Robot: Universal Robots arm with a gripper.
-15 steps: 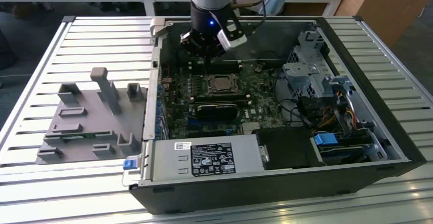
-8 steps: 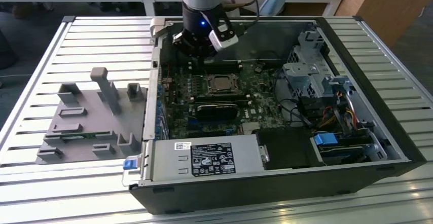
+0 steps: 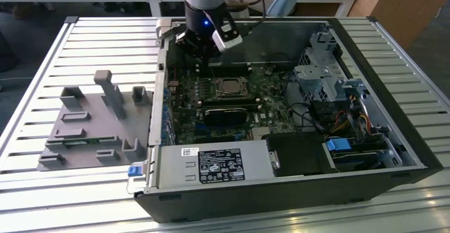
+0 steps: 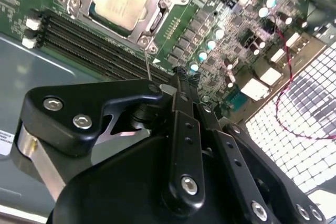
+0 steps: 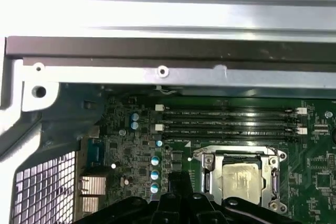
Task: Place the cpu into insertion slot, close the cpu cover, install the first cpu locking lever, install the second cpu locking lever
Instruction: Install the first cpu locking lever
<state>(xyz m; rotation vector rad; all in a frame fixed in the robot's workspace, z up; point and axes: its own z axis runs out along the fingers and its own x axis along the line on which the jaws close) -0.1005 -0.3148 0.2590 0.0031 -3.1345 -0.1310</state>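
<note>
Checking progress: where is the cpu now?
In both wrist views the cpu sits in the insertion slot on the green board, framed by the cpu cover, beside the long black memory slots.

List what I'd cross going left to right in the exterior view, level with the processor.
Grey parts holder → case's left wall → chip → silver drive cage → table slats.
</note>
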